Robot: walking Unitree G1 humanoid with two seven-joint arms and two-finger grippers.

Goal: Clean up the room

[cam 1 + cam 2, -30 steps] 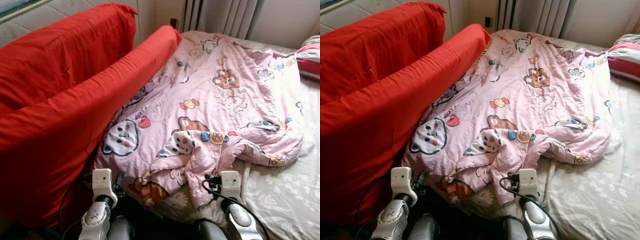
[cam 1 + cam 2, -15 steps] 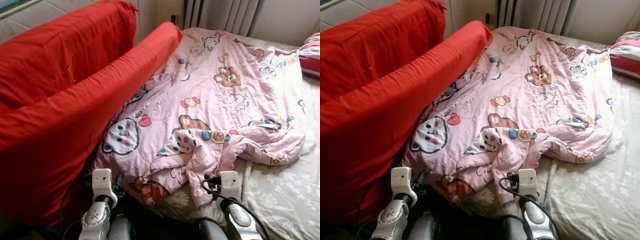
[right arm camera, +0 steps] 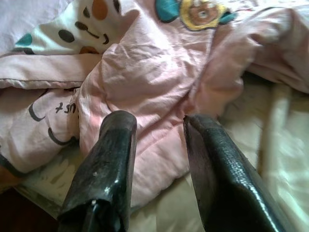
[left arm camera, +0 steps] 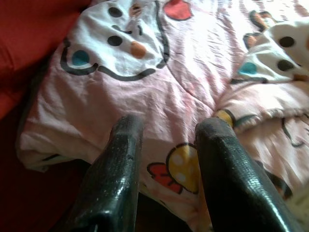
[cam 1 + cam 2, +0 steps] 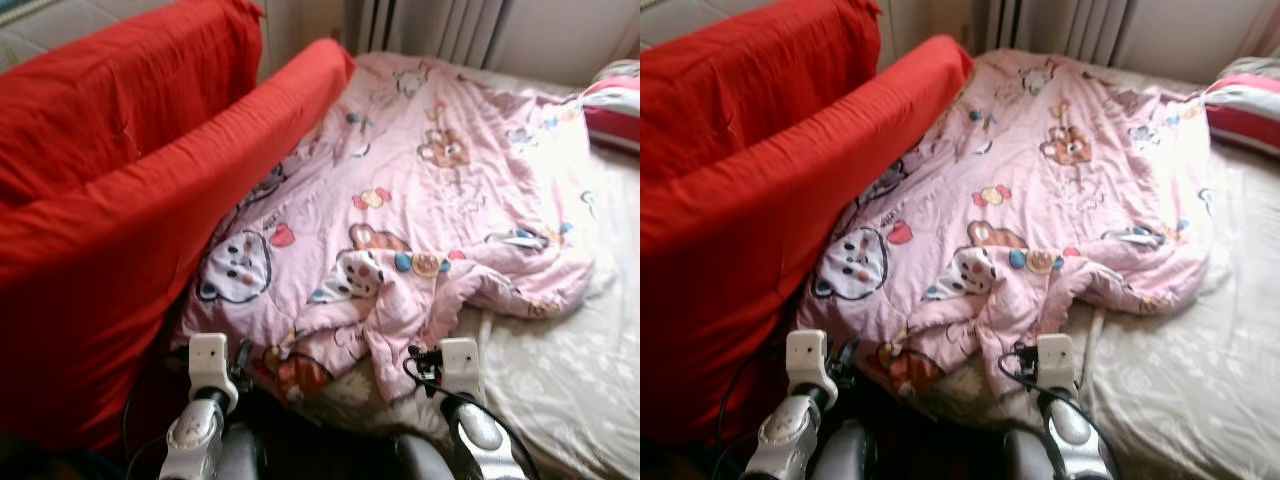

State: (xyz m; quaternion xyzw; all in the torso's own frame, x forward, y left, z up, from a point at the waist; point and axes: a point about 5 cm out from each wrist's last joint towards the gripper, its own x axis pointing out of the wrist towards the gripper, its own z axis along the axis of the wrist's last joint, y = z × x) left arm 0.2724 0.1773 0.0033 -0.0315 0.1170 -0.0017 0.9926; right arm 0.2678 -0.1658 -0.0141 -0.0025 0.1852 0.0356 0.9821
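While both arms sit low at the near edge of the scene, the bed (image 5: 560, 400) stretches ahead of them under a pale patterned sheet, bare off to the right of the right gripper. Up the left side, beyond the left gripper, a big red cushion (image 5: 120, 200) leans along the bed, a second red bolster (image 5: 270, 120) lying against it. And across the mattress sprawls the pink cartoon quilt (image 5: 440, 180), rumpled, bears and candies printed all over, its crumpled near edge bunched right in front of both grippers. Far off to the right, well apart from either gripper, a red-and-white striped pillow (image 5: 612, 105) sits at the corner of the bed.

Now the left gripper (image 4: 166, 130): fingers parted, a clear gap between them, nothing held. Just past its fingertips (image 4: 126, 126) lies the quilt's edge, with a yellow-and-red candy print between the two tips and a big white bear face (image 4: 116, 41) further along. Whether the tips touch the cloth, I cannot tell.

Over to the right gripper (image 3: 159, 121): spread apart too, empty, poised over a bunched fold of the quilt. That pink fold sits in the gap between its fingers (image 3: 116, 140), the pale sheet showing beside and below it. Contact here is also unclear. A black cable (image 5: 425, 375) loops by the right wrist.
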